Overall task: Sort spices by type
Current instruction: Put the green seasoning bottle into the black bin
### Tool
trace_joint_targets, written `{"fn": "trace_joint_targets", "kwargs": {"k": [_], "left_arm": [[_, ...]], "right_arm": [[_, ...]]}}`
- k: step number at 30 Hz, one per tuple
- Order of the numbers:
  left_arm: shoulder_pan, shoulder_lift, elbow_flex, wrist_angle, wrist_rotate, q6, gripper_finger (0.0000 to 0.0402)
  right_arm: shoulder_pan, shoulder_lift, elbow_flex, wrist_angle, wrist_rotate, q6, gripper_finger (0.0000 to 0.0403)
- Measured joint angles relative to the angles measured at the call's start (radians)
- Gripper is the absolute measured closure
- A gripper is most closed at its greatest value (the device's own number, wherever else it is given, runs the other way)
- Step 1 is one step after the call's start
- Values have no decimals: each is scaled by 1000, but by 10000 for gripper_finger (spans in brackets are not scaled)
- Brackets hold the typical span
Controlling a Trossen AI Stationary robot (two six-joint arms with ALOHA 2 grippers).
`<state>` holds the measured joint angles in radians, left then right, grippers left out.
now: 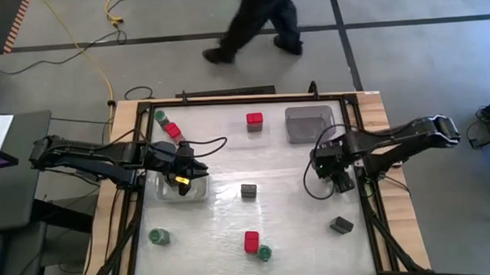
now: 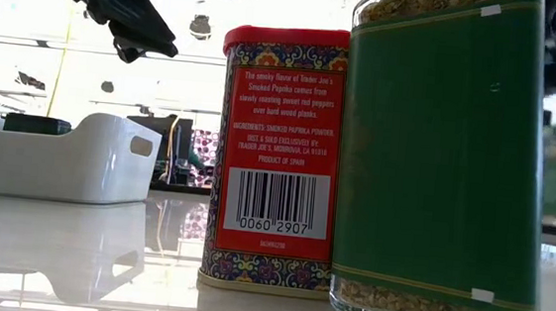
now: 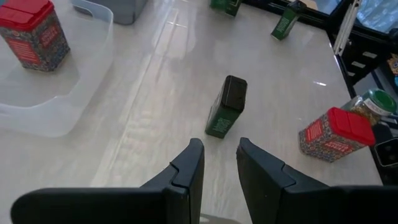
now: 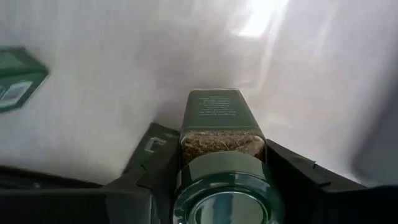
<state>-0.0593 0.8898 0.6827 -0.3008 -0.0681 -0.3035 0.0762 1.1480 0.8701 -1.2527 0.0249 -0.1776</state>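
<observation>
green-lidded jar (image 4: pixel 221 155) centre frame, glass, rigid, slick, breakable; right gripper (image 4: pixel 217 180) jaws clamp its sides. left gripper (image 3: pixel 217 165) jaws narrow, empty.

Red tins (image 1: pixel 251 241), green-lidded jars (image 1: pixel 158 236) and dark tins (image 1: pixel 248 190), scattered upright across the table

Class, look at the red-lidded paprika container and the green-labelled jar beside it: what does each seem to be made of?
Paprika container: probably a printed metal tin with a glossy patterned finish, a rolled bottom rim and a red lid that looks plastic. Green-labelled jar: clear glass or plastic, since dried herbs show through above and below its matte paper label.
</observation>
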Motion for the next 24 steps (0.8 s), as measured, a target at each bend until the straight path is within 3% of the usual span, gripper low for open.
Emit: {"fn": "trace_joint_targets", "kwargs": {"k": [6,11,19,24], "left_arm": [[0,0,0,0,-17,0,315],[0,0,0,0,-19,0,315],[0,0,0,0,-19,0,315],[0,0,0,0,-19,1,315]], "right_arm": [[-138,-78,160,-19,57,-122,181],[-305,-44,342,-7,82,-271,181],[-530,219,588,-82,86,-474,181],[-629,371,634,-73,75,-503,181]]}}
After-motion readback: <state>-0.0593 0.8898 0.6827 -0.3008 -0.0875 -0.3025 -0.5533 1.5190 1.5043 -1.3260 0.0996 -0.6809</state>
